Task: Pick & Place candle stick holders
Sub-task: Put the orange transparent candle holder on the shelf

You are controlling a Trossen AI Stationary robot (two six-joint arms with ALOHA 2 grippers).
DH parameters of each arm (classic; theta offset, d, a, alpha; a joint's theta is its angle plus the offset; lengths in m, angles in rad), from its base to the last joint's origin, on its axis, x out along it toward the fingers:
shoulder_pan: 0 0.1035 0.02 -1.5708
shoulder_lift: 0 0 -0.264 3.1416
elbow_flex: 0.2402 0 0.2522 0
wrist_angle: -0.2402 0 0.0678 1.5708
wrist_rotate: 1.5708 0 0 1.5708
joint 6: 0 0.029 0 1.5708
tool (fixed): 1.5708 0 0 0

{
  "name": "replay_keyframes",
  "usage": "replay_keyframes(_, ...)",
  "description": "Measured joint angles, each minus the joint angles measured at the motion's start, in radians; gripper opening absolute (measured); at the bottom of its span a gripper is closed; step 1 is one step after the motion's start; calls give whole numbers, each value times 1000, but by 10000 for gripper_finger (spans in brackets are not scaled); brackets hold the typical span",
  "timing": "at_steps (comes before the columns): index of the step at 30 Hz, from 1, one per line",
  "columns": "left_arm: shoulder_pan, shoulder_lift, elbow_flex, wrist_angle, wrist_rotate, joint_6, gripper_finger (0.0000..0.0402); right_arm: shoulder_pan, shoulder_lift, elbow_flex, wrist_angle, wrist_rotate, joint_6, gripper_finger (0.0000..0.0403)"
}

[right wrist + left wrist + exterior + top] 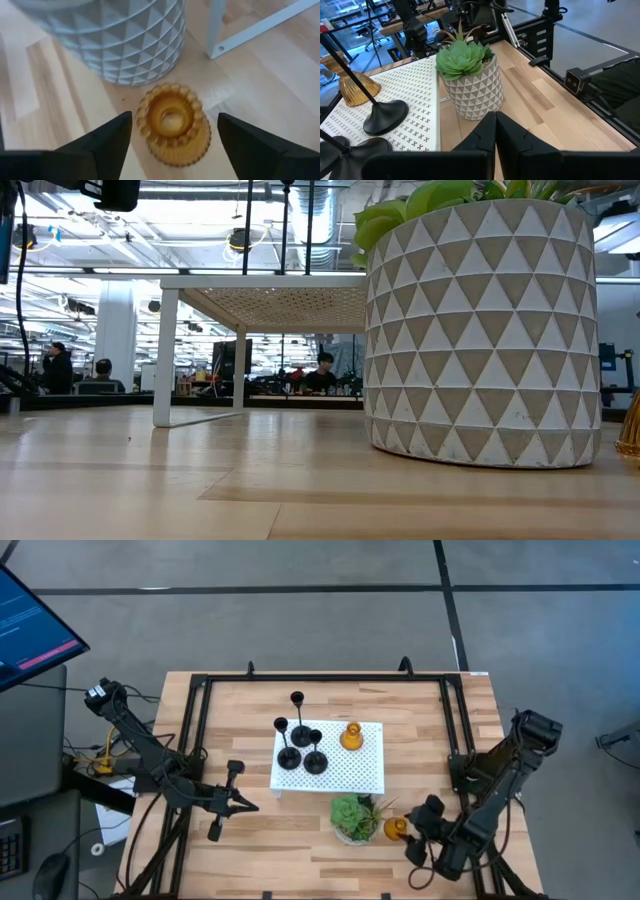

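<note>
Three black candle stick holders [300,740] stand by their round bases on a white perforated stand [350,775], with an amber holder [351,736] beside them. A second amber holder [396,829] stands upright on the table right of the potted plant [355,818]. My right gripper [415,830] is open at this holder. In the right wrist view its two fingers [110,137] stand on either side of the holder [174,125], apart from it. My left gripper [245,805] is shut and empty, left of the stand.
The plant's white triangle-patterned pot [115,35] stands close beside the amber holder. A leg of the white stand [250,32] stands just beyond it. A black frame [330,675] runs around the table's edges. Bare wood lies at the table's near left [270,850].
</note>
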State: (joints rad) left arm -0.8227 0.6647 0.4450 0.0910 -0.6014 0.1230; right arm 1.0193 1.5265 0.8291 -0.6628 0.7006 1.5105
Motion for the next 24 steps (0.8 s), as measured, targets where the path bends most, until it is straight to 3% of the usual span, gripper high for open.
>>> replay_keyframes(13,0,19,1,0,0,0,8,-93,0,0,-4,-43,-107,290)
replay_keyframes(24,0,19,1,0,0,0,8,-97,0,0,-2,-50,-107,224)
